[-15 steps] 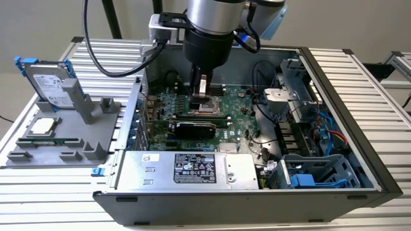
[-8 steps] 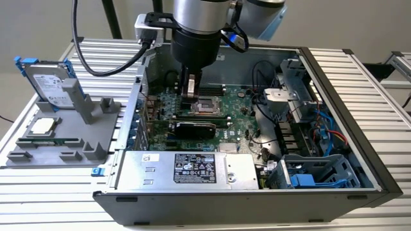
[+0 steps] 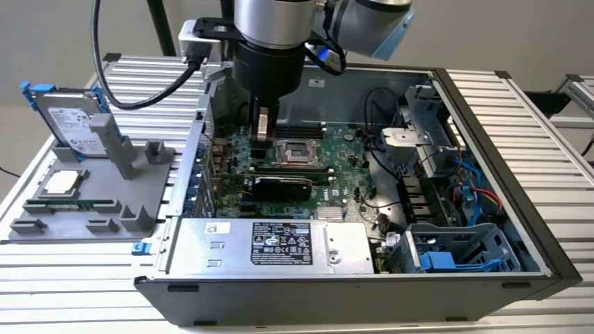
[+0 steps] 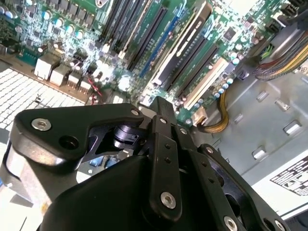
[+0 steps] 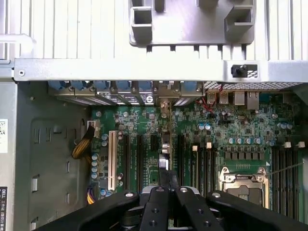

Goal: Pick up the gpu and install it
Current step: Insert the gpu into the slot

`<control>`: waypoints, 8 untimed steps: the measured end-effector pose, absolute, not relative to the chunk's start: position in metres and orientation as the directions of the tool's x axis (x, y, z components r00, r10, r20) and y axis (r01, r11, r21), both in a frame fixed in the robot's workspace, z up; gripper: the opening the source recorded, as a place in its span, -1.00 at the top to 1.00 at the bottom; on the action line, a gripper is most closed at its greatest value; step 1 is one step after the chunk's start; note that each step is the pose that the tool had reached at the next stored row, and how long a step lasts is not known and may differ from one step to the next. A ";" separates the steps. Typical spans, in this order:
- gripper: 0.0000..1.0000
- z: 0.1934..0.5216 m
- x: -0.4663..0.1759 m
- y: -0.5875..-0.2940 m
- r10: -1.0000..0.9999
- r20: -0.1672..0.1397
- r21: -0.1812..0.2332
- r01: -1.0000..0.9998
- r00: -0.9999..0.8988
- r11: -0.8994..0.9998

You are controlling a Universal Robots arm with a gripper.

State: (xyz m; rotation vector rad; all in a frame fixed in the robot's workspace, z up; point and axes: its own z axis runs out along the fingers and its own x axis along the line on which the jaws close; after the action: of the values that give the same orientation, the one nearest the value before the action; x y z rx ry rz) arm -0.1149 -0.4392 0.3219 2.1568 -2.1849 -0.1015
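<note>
The gpu (image 3: 283,186) stands upright in a slot on the green motherboard (image 3: 348,181) inside the open computer case. Its black cooler faces the exterior camera. In the first wrist view the gpu (image 5: 165,144) appears edge-on as a thin strip, running from the silver bracket at the case's rear wall toward the fingers. My gripper (image 3: 264,136) hangs above the board near the processor socket (image 3: 297,149), a short gap above the card. Its black fingers (image 5: 161,179) sit close together with nothing between them. In the second wrist view the gripper (image 4: 159,102) points down at the slots.
At the exterior view's left, a grey fixture (image 3: 88,209) holds a silver hard drive in a blue frame (image 3: 69,122), a processor chip (image 3: 60,182) and a memory stick (image 3: 74,205). The power supply (image 3: 269,243), a drive cage (image 3: 446,254) and cables (image 3: 464,188) crowd the case.
</note>
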 end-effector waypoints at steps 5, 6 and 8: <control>1.00 0.322 -0.121 -0.439 -1.000 0.003 0.095 -0.995 -0.013 0.013; 1.00 0.322 -0.122 -0.439 -1.000 0.003 0.095 -0.995 -0.013 0.013; 1.00 0.322 -0.123 -0.439 -1.000 0.003 0.095 -0.995 -0.013 0.013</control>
State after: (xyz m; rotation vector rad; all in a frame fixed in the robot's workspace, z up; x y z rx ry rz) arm -0.1231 -0.4391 0.3219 2.1569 -2.1852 -0.1009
